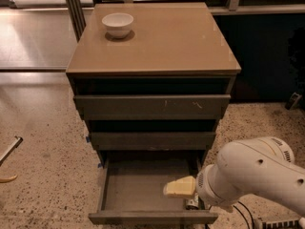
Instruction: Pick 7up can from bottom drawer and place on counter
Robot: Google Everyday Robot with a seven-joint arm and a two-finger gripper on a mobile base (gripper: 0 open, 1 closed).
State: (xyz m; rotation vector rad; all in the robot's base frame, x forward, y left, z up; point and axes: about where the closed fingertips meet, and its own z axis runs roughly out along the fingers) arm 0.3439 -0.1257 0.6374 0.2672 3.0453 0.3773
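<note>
My gripper [180,187] is down inside the bottom drawer [143,217], toward its right front corner. It's not clamped on anything, but honestly, I can't tell whether it's spread. I think the 7up can [192,203] is that small silvery bit tucked under my wrist in the same corner. It's mostly hidden, so upright or on its side? No idea, can't call its long axis. My guess is it's light, thin-walled, slick and easy to dent, so squeeze gently across mid-body. The counter [167,37] sits above the drawer.

Bowl [118,24] at rear left on the counter [167,46]; pincer [174,188] over the bottom drawer [152,217], right front
</note>
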